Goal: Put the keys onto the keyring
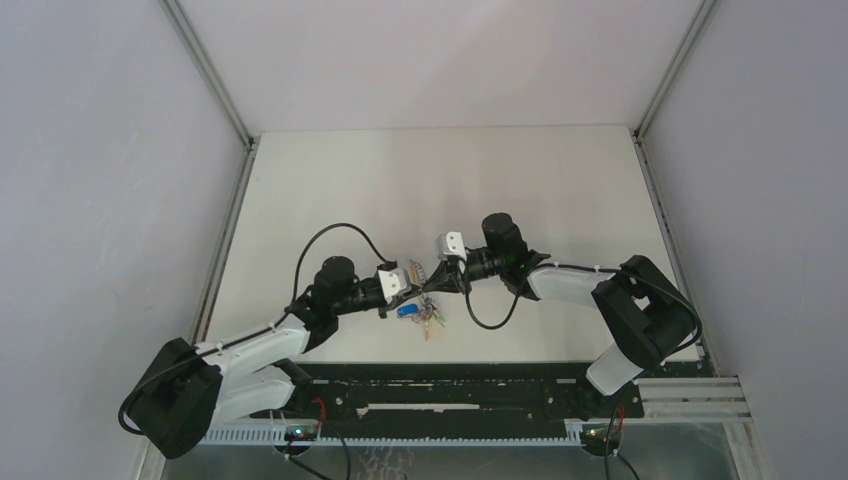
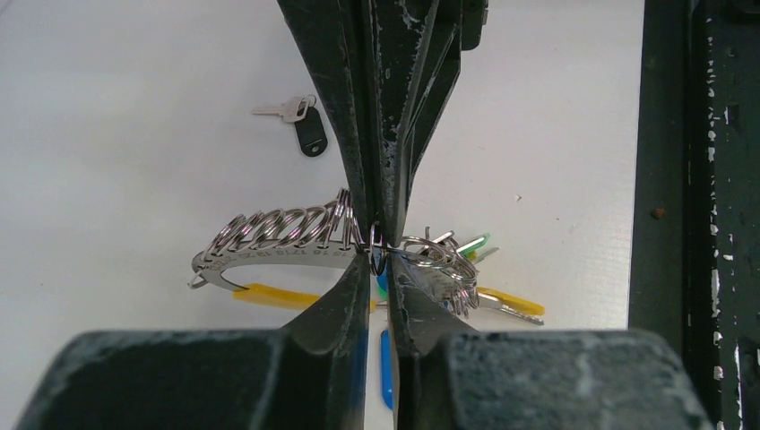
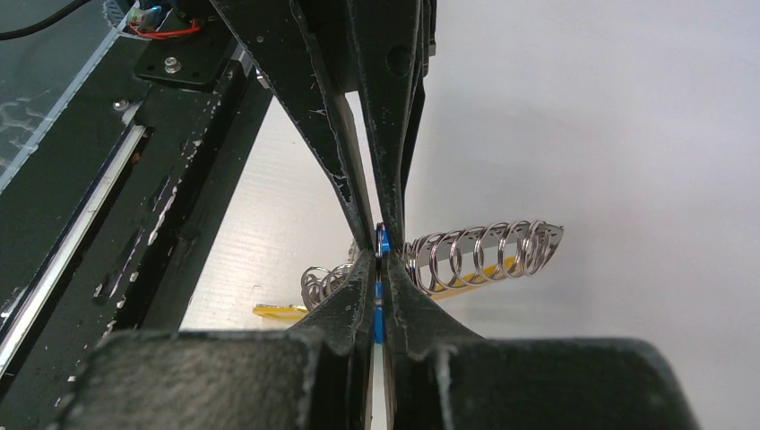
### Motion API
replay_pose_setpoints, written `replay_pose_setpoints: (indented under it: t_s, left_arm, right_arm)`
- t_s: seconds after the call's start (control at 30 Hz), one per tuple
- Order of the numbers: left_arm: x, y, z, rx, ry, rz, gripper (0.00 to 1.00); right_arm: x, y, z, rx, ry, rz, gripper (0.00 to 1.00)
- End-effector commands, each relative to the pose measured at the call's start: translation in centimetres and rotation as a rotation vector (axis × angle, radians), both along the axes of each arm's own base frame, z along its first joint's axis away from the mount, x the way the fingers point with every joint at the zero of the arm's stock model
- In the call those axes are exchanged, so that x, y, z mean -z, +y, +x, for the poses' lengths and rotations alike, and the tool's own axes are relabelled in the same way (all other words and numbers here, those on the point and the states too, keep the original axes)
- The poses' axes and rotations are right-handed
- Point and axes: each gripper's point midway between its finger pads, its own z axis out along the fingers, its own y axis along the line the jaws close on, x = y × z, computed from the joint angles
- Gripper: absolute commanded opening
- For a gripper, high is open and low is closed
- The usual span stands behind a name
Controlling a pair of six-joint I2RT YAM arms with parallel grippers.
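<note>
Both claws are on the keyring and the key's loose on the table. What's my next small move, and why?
Probably open the right claw and back it off the keyring. The left claw also pinches the keyring, so it should stay held, and the key lies untouched on the table beyond, with no claw free to fetch it.

A white table [image 1: 450, 185] carries a small black-tagged key [image 2: 307, 127] lying flat on it
</note>
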Motion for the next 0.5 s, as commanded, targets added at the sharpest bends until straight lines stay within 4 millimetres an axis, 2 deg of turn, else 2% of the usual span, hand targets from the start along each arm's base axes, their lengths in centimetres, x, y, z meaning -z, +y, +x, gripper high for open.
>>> replay_pose_setpoints:
  t_s: [0.0, 0.23, 0.33, 0.47]
  left_arm:
    - [-2.71, -0.57, 0.6, 0.016, -0.074, -0.052, 0.17]
    - [-2.75, -0.73, 0.28, 0.036, -0.07, -0.057, 0.18]
    - [-2.72, -0.88, 0.19, 0.046, -0.066, -0.057, 0.13]
    - [-2.71, -0.88, 0.2, 0.05, -0.069, -0.056, 0.01]
  right_arm:
    - [-1.54, 0.89, -0.09, -0.045, -0.054, 0.03, 0.0]
    - [-1.64, 1.03, -0.35, -0.054, -0.058, 0.026, 0.0]
    - [-1.69, 1.02, -0.3, -0.053, -0.063, 0.027, 0.0]
    - [-1.66, 1.1, -0.21, -0.052, -0.056, 0.021, 0.0]
